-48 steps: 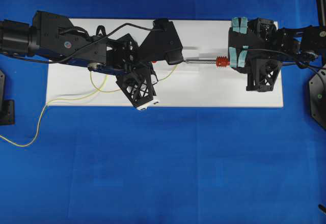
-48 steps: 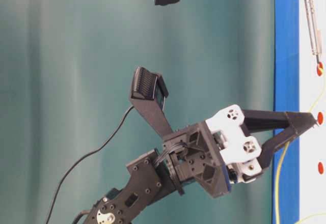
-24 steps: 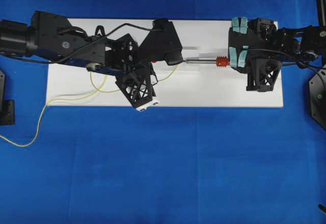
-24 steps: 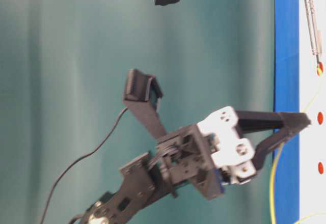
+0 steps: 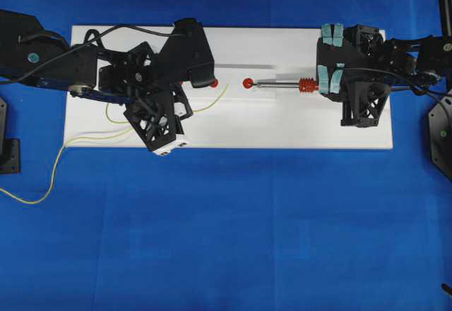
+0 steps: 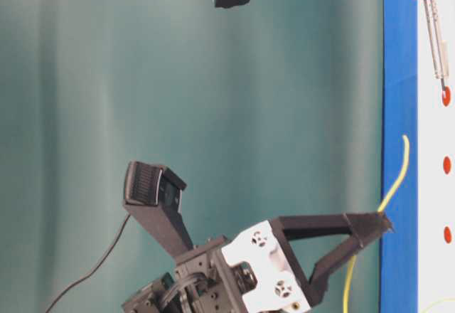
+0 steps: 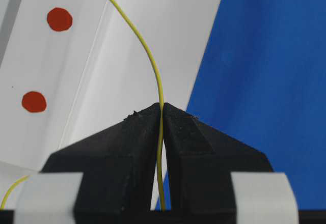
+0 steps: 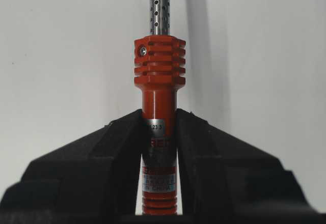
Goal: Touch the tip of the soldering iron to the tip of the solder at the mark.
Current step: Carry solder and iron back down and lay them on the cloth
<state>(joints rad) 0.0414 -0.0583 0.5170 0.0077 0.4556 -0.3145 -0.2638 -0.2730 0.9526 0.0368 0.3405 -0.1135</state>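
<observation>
My left gripper is shut on the thin yellow solder, which arcs forward out of the fingertips. From overhead the left gripper sits over the left half of the white board, and the solder's free end points toward the iron. At table level that end hangs above the board. My right gripper is shut on the red handle of the soldering iron. The iron lies level, its tip at a red mark, a short gap from the solder's end.
The white board lies on blue cloth. A second red mark sits beside the left wrist camera. Loose solder trails off the board's left edge onto the cloth. Black mounts stand at the side edges.
My left arm has drawn back to the left and lifted, carrying the solder's end away from the iron's tip and uncovering the red mark. The right arm and iron have stayed still.
</observation>
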